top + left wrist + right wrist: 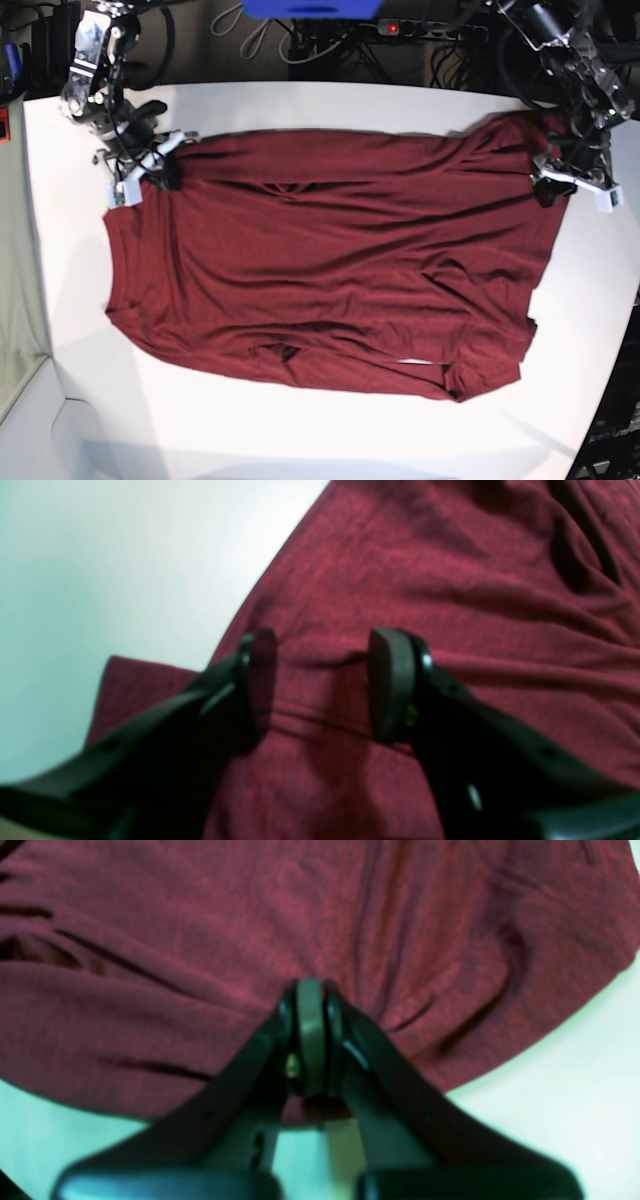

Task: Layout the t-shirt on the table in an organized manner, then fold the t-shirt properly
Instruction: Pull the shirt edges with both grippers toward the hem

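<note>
Jaws on the right gripper (311, 1035) are sitting pressed together, pinching a bit of the t-shirt (330, 260) hem btwn them; in the right wrist view a small flap of maroon cloth is showing just below the closed pads, w/ white worktop (300, 440) under it. Jaws on the left gripper (320, 685) are standing spread apart, one pad (392, 680) each side of a low ridge in the fabric, nothing clamped. Whether the tips are touching the cloth, can't tell, view is blurry.

Going outward: in the base view the right gripper (150, 170) is sitting at the shirt's upper left corner, the left gripper (560, 180) at the upper right corner, both at the far edge of the garment, well apart from each other. Arms are reaching in from the back corners of the worktop.

T-shirt is lying spread across the middle of the worktop, roughly flat, stretched sideways btwn the two grippers. Creases are running along the body; the near edge is bunching up, esp. toward the lower right where the cloth is folding over itself. Left side is curving in a bit. White worktop is showing all round the shirt. Cables and dark gear are sitting behind the far edge, plus sth blue at top centre.
</note>
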